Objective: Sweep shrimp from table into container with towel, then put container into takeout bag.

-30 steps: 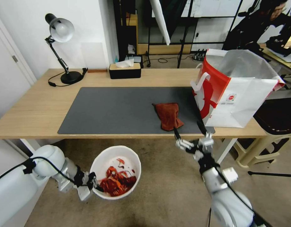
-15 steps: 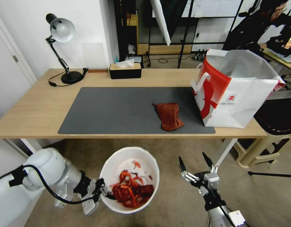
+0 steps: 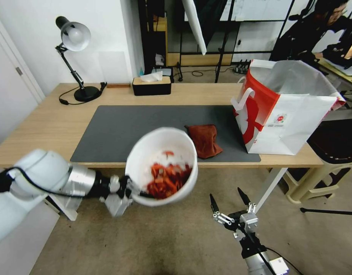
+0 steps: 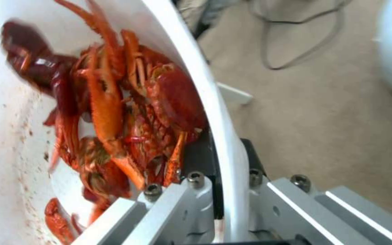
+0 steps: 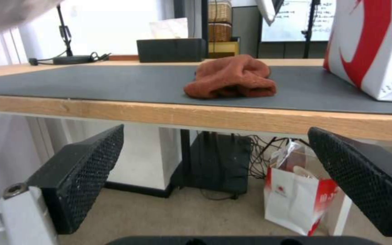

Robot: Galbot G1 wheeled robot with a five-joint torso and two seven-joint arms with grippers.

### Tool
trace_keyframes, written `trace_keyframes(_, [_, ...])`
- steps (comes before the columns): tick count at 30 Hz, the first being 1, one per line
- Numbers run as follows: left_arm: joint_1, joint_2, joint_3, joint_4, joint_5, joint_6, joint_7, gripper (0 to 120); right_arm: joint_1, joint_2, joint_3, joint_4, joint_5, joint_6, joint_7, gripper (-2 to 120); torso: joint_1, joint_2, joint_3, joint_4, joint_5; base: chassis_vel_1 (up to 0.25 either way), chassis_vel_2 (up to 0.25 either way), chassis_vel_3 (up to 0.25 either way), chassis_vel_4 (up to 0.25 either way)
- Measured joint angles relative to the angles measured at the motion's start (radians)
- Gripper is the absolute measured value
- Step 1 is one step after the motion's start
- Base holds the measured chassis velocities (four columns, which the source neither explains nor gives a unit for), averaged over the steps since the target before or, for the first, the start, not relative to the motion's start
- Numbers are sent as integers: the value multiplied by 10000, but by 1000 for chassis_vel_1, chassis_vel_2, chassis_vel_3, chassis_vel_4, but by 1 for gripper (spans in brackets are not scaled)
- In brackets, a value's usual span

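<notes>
My left gripper (image 3: 137, 193) is shut on the rim of the white container (image 3: 145, 152), holding it in the air in front of the table (image 3: 42, 130) at about tabletop height. Red shrimp (image 3: 166, 180) lie piled inside the container (image 4: 214, 102), against the fingers (image 4: 196, 156) clamping the rim. The rust-brown towel (image 3: 203, 139) lies crumpled on the grey mat. The takeout bag (image 3: 286, 110) stands open at the table's right end. My right gripper (image 3: 226, 200) hangs open below the table's front edge, facing the towel (image 5: 230, 78).
A black tissue box (image 3: 151, 86) and a desk lamp (image 3: 75, 38) stand at the back of the table. A beige stool (image 3: 325, 168) is right of the table. A small bag (image 5: 296, 200) sits on the floor under the desk.
The left arm has lifted the container with shrimp from just below the table edge up to table height and rightward. The right gripper dropped below the table edge and stays open.
</notes>
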State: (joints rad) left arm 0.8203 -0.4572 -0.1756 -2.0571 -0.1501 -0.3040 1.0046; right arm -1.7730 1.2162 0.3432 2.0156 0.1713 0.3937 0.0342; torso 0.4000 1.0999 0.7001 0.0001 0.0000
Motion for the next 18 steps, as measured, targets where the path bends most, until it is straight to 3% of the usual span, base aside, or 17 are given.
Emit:
trace_keyframes(1, [-198, -34, 97, 90, -82, 45, -96, 0, 39, -3, -25, 3, -8, -38, 1, 100, 0, 0, 0, 1, 0, 0, 0, 0, 0])
trace_keyframes(3, [-1081, -222, 718, 472, -310, 190, -429, 0, 133, 20, -70, 7, -34, -136, 3, 100, 1, 0, 0, 0, 0, 0, 0, 0, 0])
trace_keyframes(4, [-1081, -222, 718, 472, -310, 190, -429, 0, 133, 20, -70, 7, -34, -136, 3, 100, 1, 0, 0, 0, 0, 0, 0, 0, 0])
trace_keyframes(6, [-1933, -463, 1455, 820, -483, 287, -640, 0, 201, 40, -110, 9, -61, -208, 5, 100, 1, -1, 0, -1, 0, 0, 0, 0, 0])
trace_keyframes(7, [-1933, -463, 1455, 820, -483, 287, -640, 0, 201, 40, -110, 9, -61, -208, 5, 100, 1, -1, 0, -1, 0, 0, 0, 0, 0])
trace_keyframes(10, [-3061, -1024, 2462, 1396, -671, 418, -926, 0, 339, 103, -171, -27, -120, -321, 12, 100, 1, -1, 0, -1, 3, 0, 0, 0, 0])
trace_keyframes(11, [-3061, -1024, 2462, 1396, -671, 418, -926, 0, 339, 103, -171, -27, -120, -321, 12, 100, 1, -1, 0, -1, 3, 0, 0, 0, 0])
trace_keyframes(13, [-3746, -1433, 3096, 1790, -777, 456, -1156, 0, 389, 134, -186, -36, -154, -388, 15, 100, 1, 0, 0, -1, 0, 0, 0, 0, 0])
trace_keyframes(14, [-3746, -1433, 3096, 1790, -777, 456, -1156, 0, 389, 134, -186, -36, -154, -388, 15, 100, 1, 0, 0, -1, 0, 0, 0, 0, 0])
trace_keyframes(17, [-4586, -2079, 3700, 2378, -785, 463, -1355, 0, 383, 176, -184, -46, -195, -412, 15, 100, 1, -1, 1, 0, 1, 0, 0, 0, 0])
trace_keyframes(18, [-4586, -2079, 3700, 2378, -785, 463, -1355, 0, 383, 176, -184, -46, -195, -412, 15, 100, 1, -1, 1, 0, 1, 0, 0, 0, 0])
